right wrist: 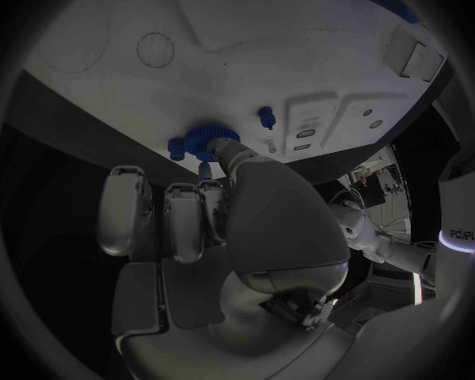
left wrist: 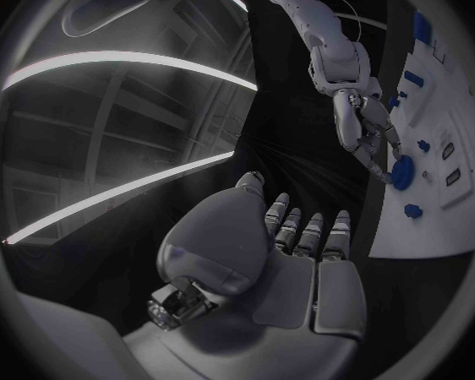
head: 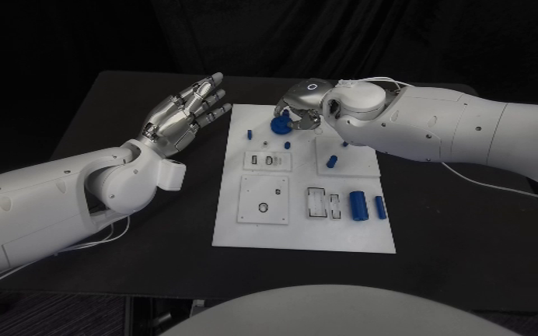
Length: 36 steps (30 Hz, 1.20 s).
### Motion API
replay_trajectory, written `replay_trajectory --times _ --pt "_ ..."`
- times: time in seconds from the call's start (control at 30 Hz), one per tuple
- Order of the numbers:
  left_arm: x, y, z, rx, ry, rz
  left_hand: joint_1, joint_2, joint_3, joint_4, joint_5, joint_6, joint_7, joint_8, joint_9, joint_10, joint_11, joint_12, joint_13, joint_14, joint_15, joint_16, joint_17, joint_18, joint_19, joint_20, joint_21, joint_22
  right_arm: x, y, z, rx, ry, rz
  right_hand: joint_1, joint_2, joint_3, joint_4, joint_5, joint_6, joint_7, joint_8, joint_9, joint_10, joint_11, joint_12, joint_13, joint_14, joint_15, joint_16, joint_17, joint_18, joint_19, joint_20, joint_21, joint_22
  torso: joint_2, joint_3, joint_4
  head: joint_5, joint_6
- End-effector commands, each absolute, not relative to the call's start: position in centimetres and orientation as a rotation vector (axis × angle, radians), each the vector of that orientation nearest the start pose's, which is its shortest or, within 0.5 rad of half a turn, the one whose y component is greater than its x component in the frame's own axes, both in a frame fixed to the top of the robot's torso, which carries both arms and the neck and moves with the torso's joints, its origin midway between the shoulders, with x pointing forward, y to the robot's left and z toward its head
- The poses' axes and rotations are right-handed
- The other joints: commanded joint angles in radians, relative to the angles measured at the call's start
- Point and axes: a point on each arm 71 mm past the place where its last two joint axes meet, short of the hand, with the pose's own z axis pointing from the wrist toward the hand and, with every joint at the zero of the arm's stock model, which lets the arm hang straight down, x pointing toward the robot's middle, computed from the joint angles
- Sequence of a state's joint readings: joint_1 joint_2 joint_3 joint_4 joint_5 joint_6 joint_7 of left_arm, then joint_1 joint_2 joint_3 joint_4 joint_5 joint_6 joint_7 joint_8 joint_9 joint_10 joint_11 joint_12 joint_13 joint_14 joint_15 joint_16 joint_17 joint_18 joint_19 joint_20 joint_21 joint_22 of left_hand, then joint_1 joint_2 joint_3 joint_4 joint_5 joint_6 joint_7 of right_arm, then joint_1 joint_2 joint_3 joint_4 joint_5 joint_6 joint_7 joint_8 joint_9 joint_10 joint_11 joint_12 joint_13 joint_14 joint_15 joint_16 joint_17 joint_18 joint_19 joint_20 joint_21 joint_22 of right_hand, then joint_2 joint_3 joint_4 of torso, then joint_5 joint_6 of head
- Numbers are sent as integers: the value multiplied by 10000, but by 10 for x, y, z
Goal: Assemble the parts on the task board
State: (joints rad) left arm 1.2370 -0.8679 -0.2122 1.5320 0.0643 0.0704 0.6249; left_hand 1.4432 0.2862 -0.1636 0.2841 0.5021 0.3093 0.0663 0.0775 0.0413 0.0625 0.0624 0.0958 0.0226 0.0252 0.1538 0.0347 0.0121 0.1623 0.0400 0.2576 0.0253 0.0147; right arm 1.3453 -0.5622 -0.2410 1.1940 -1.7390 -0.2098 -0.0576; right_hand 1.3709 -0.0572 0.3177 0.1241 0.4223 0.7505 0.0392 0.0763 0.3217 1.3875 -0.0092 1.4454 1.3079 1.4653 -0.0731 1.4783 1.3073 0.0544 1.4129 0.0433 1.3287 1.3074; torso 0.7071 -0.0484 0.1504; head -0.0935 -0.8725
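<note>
Right silver hand (head: 301, 110) pinches the round blue gear-like part (head: 281, 124) between its fingertips, at the upper middle of the frame over the far edge of the white rectangular task board (head: 258, 231). Left silver hand (head: 182, 117) hovers at upper left off the board, fingers straight and apart, holding nothing. A blue cylinder part (head: 359, 205) lies at the board's lower right.

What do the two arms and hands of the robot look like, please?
Both arms are smooth white shells with rounded joints. The left hand and right hand are silver metal with many jointed fingers. Thin white cables loop near the right wrist.
</note>
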Motion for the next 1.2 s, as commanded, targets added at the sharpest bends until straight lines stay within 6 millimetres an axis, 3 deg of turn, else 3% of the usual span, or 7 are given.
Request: replay_trajectory --times 0.03,0.6,1.2 --pt "460 205 -203 -10204 14518 -19853 136 -2 78 3 39 30 16 30 13 -48 -10 46 14 18 56 58 11 170 -14 78 35 13 540 -149 -199 -6428 16522 3478 30 115 87 -13 58 31 27 -59 -31 -116 -21 -72 1465 348 33 -49 1531 60 -105 5 -61 1817 -1 11 12 -21 -1" --pt "461 206 -203 -10218 14525 -19834 147 5 89 2 48 30 31 33 13 -54 -18 42 13 18 59 58 11 168 -13 79 35 13 539 -159 -202 -6367 16709 3361 -82 60 147 7 -108 54 66 -88 -112 -188 2 -133 1427 331 50 -72 1517 66 -123 18 -104 1813 -7 4 -15 28 -1" --pt "461 209 -205 -10261 14511 -19782 180 2 111 -16 78 37 61 38 14 -63 -25 38 11 14 63 54 9 165 -14 83 35 13 535 -175 -206 -6060 16381 3483 -199 9 173 8 -391 40 194 -95 -218 -168 28 -131 1441 304 75 -116 1482 71 -131 41 -147 1809 -26 -7 -27 -10 -1"
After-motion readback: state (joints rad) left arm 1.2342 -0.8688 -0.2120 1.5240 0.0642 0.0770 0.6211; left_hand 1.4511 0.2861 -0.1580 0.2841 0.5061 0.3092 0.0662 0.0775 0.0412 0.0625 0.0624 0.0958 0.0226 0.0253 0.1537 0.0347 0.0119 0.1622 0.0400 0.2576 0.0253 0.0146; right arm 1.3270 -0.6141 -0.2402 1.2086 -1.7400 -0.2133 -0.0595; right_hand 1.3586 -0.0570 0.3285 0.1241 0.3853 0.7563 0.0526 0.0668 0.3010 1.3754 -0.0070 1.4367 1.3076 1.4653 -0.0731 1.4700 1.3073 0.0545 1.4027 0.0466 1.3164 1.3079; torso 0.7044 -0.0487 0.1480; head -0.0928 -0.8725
